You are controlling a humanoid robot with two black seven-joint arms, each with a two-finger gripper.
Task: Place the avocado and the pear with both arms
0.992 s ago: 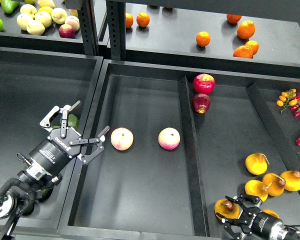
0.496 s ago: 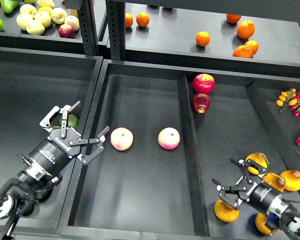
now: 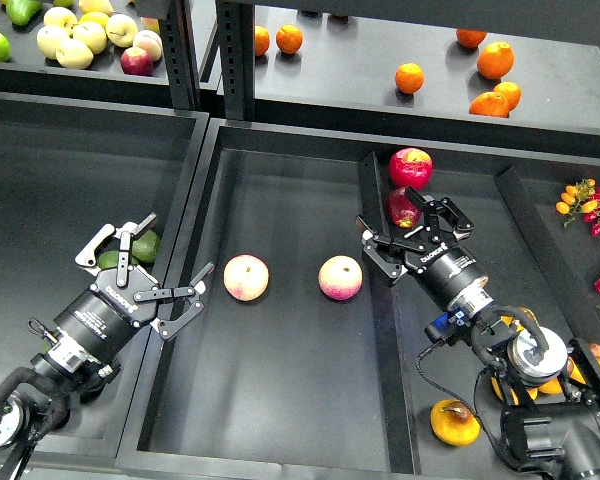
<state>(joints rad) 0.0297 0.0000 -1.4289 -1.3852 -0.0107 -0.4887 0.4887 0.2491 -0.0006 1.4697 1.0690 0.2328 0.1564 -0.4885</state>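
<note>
Below right gripper (image 3: 412, 234), jaws spread, empty: pear (image 3: 454, 421) well apart. Left gripper (image 3: 146, 272) spread, avocado (image 3: 145, 244) just beside.

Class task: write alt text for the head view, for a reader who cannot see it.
Two black robot arms reach over dark trays of fruit. The left gripper is open beside an avocado; the right gripper is open and empty by two red apples, a pear lying below it in the picture.

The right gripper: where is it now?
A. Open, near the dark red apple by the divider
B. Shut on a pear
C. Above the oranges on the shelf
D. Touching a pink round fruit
A. The right gripper is open beside the dark red apple, holding nothing.
</note>
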